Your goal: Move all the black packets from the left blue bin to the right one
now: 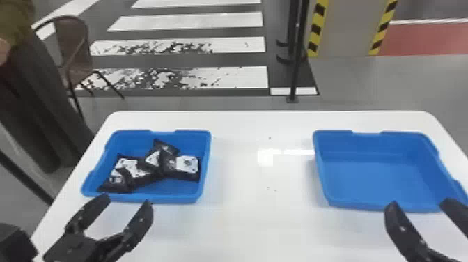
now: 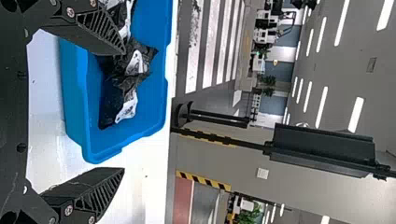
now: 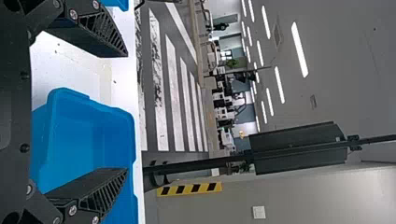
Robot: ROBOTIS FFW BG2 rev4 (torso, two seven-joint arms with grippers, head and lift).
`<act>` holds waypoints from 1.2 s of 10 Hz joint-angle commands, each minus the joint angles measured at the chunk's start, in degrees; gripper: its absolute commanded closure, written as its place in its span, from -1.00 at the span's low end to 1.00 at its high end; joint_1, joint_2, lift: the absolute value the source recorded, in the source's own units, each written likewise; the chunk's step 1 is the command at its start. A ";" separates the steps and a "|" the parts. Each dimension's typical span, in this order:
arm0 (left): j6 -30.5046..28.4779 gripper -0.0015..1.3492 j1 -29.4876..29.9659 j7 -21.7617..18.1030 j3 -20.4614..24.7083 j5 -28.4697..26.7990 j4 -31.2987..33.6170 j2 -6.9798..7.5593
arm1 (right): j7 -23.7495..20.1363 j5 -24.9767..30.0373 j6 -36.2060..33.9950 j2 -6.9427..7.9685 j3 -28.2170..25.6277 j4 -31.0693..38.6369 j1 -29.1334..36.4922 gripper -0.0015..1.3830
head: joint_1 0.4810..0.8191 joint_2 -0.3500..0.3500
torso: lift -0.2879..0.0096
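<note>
My left gripper [image 1: 127, 198] stands open in front of the left blue bin [image 1: 167, 200], with nothing between its fingers. Several black packets [image 1: 181, 168] with white labels lie heaped inside that bin. At the near edge of the right blue bin [image 1: 379, 206], my right gripper [image 1: 418, 202] is open too; that bin holds no packets. In the left wrist view, the left gripper [image 2: 124, 111] has its fingers wide apart, the packets [image 2: 112, 100] and left bin [image 2: 74, 112] beyond. The right wrist view has the right gripper [image 3: 127, 112] spread by the right bin [image 3: 70, 135].
Both bins rest on a white table [image 1: 263, 122] with a wide gap between them. Past the table's far edge are a black post [image 1: 296, 69] and, at the far left, a chair [image 1: 75, 52].
</note>
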State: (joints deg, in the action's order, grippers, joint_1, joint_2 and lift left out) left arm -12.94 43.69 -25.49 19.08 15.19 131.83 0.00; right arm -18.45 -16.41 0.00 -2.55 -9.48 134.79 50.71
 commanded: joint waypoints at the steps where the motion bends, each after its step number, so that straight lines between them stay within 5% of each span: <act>1: 0.00 -0.78 0.04 0.00 0.00 0.00 0.00 -0.15 | 0.00 -0.04 0.00 0.00 0.00 0.00 0.05 -0.77 | 0.27 0.26 | -0.01; 12: -0.14 -0.78 0.04 0.00 0.11 0.00 0.00 -0.15 | 0.00 -0.15 0.00 0.00 0.00 0.00 0.05 -0.77 | 0.27 0.26 | -0.01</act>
State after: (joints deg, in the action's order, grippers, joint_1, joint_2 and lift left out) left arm -13.07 43.73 -25.49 19.20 15.21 131.83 0.00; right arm -18.45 -16.57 0.00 -2.55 -9.48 134.79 50.76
